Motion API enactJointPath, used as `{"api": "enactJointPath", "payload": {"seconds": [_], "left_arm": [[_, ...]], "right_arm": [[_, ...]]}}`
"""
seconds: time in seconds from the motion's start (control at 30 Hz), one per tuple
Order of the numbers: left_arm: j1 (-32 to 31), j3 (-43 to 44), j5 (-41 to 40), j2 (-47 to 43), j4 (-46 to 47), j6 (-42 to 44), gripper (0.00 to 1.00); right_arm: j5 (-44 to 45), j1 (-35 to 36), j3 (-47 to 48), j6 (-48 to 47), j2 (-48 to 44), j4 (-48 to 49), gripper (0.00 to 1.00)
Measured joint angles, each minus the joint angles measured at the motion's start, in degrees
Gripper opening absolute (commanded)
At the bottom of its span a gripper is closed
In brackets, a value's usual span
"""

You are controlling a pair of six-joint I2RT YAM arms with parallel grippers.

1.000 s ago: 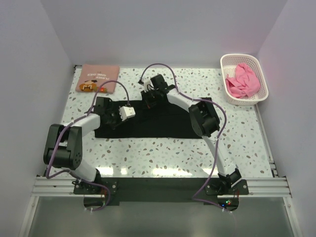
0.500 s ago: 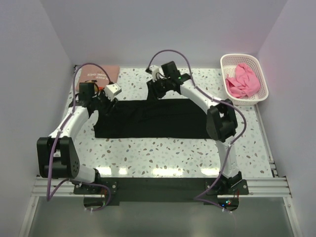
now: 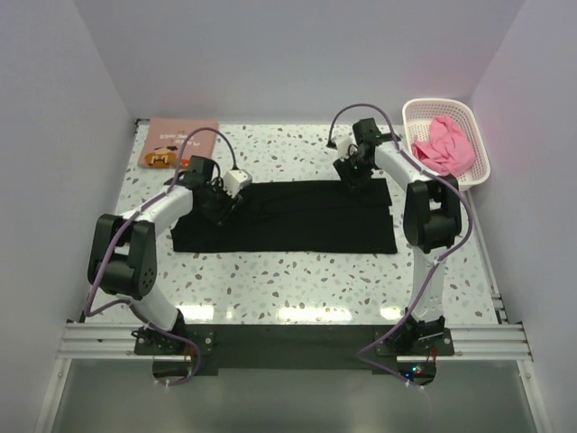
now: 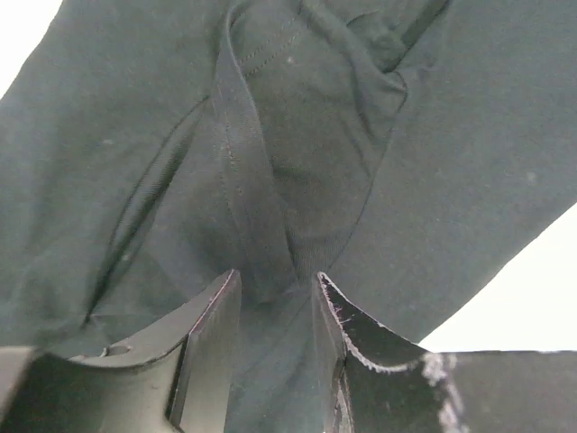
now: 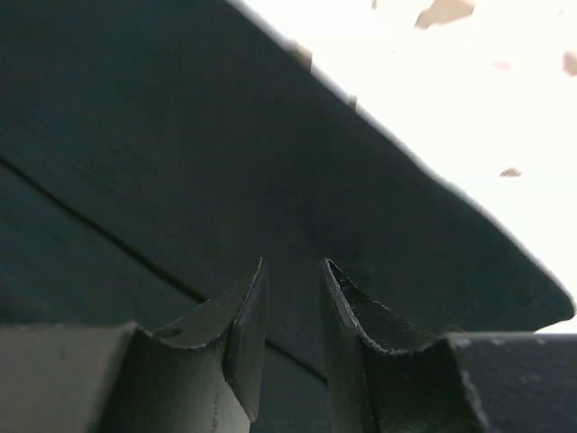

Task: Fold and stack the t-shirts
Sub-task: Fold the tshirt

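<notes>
In the middle of the white speckled bench (image 3: pixel 297 280) lies the plain black cloth t-shirt (image 3: pixel 288 216), folded into a long flat band from left to right. The left claw (image 3: pixel 219 204) sits on its left end. Its two fingers stand a little apart, and a raised fold of black cloth runs in between them; I cannot tell if they pinch it. The right claw (image 3: pixel 351 172) is at the shirt's far edge, near the right end. Its fingers are a little apart too, just over flat cloth, holding nothing. The salmon-pink t-shirt with a brown cartoon print (image 3: pixel 180 142) lies folded in the far left corner. The bright pink t-shirt (image 3: pixel 444 144) is bunched up in the white plastic lattice basket (image 3: pixel 431 105) at the far right.
</notes>
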Motion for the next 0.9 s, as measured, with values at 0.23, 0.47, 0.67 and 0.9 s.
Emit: {"api": "enactJointPath", "payload": {"seconds": [0.23,0.47,0.67,0.9], "left_arm": [[-0.3,3.0,-1.7,3.8,-2.7,-1.4,0.41],[-0.4,3.2,-5.7,7.8,-2.4,-3.9,0.41],[-0.9,4.4,-6.9,8.9,-2.2,-5.3,0.40],[-3.1,10.9,-6.4,13.9,-4.1,-4.3,0.39]], "right_arm": [[4.3,0.7,-7.2,-5.2,-0.1,-0.9,0.34],[6.7,0.7,-8.9,-9.3,-0.5,-1.1,0.33],[6.8,0.8,-11.1,-14.5,-1.7,-4.0,0.30],[3.9,1.0,-28.2,-21.0,-12.9,-10.6,0.31]]}}
